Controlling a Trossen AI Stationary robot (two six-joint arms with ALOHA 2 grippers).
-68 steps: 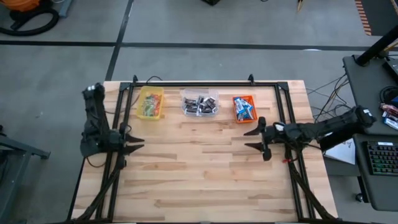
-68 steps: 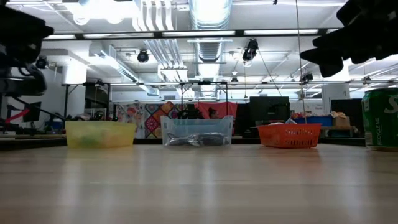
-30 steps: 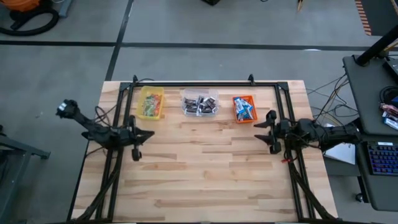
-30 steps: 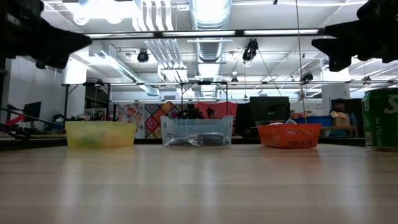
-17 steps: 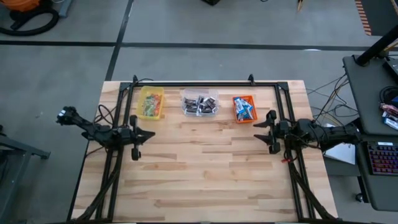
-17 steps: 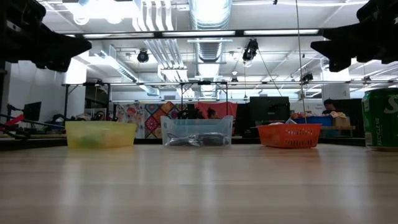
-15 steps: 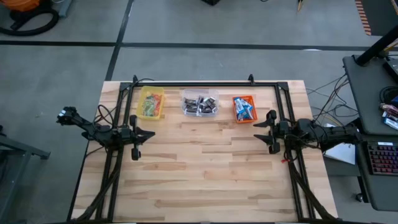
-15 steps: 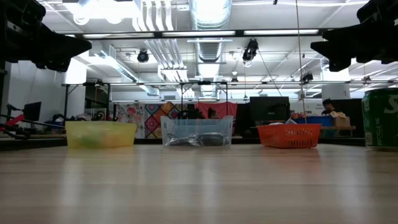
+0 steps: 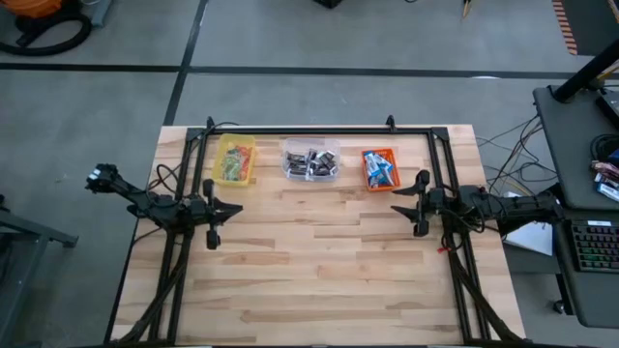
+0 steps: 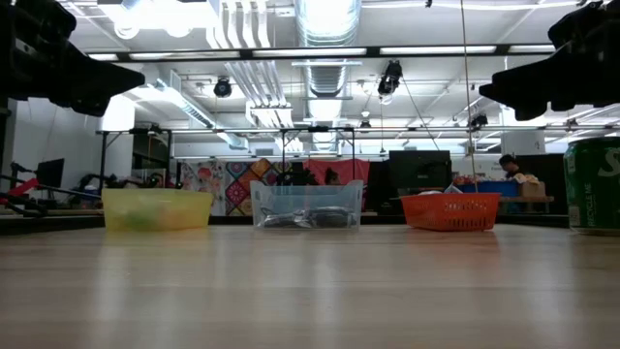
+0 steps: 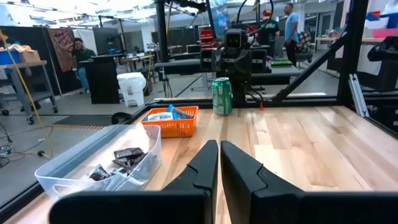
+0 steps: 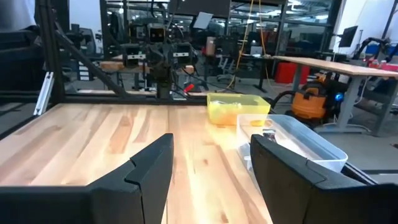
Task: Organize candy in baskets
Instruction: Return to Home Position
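Note:
Three baskets stand in a row along the table's far edge. The yellow one holds small colourful candy. In the clear one lie dark wrapped pieces. Blue-and-white bars fill the orange one. My left gripper hangs shut and level over the table's left side, nearer than the yellow basket, its fingers together. My right gripper hangs open and level over the right side, nearer than the orange basket, with nothing between its fingers.
A green can stands near the table's right edge, also at the right of the low view. A black frame runs along the far edge and both sides. The bare wooden tabletop spreads between the arms.
My right gripper has turned a little at the wrist without leaving its place at the table's right side. My left arm's rear end has swung slightly toward the near edge, with its gripper moving a little toward the table's middle. The left gripper has closed; the right gripper's finger gap hasn't changed.

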